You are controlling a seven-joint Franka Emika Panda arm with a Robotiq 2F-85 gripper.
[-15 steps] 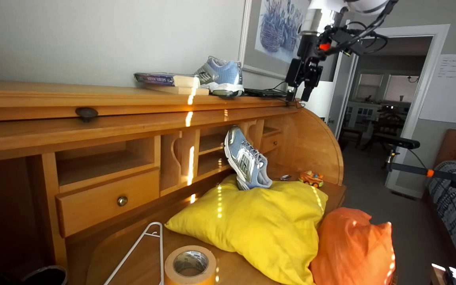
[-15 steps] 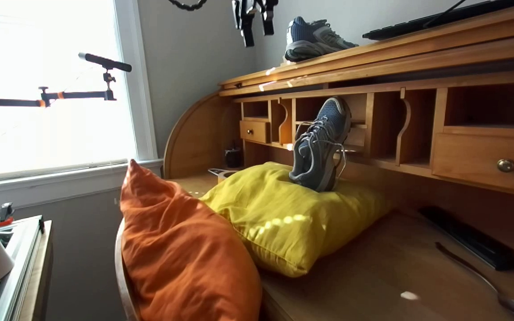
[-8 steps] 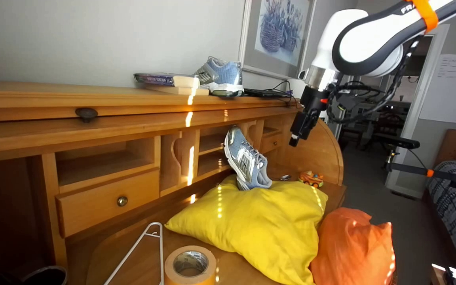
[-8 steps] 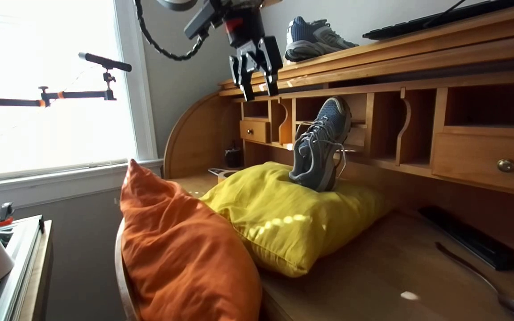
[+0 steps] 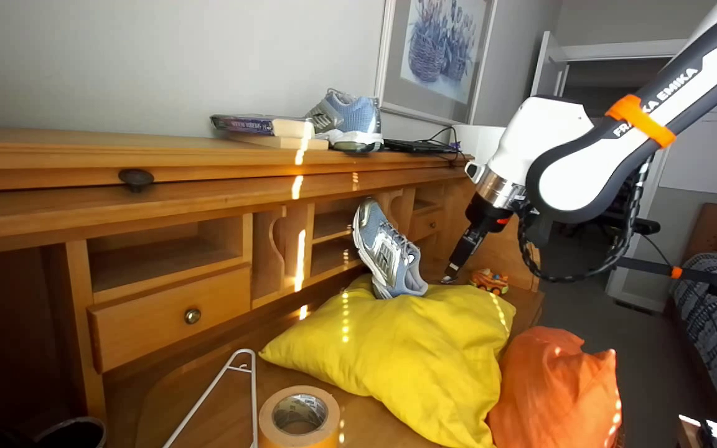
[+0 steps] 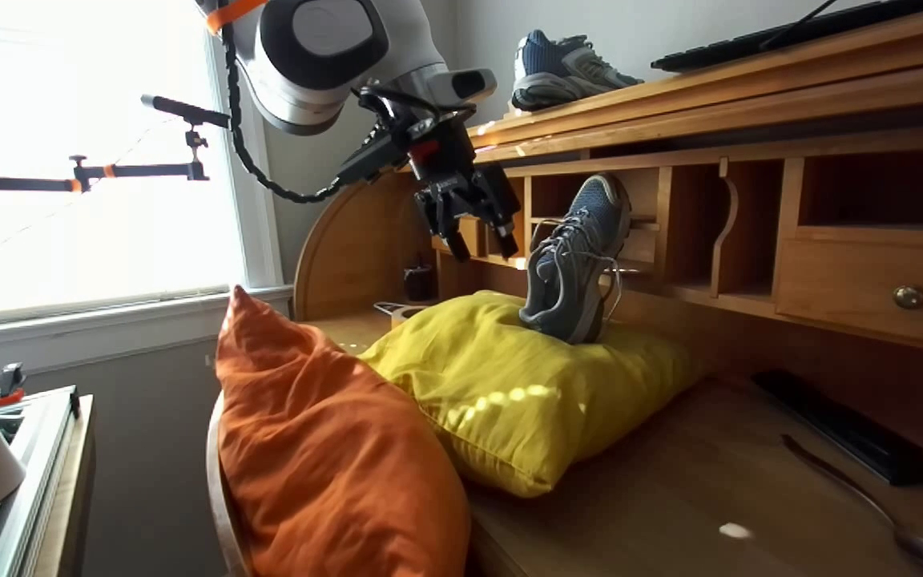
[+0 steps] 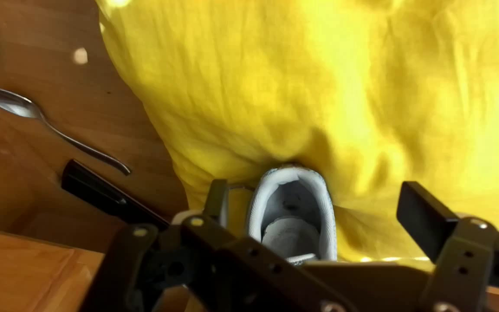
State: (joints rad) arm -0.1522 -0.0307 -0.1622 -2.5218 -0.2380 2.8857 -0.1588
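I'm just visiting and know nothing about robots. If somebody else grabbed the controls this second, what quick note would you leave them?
Gripper: open, holding nothing, near the tilted shoe but not touching it.
Where things are: the tilted shoe rests heel down, toe up, on the yellow pillow, which lies on the desk. The other shoe sits on the desk's top beside the books.
Done: the gripper is close by; in the wrist view the tilted shoe's opening shows between its jaws.
Left: the tilted shoe is not yet gripped.
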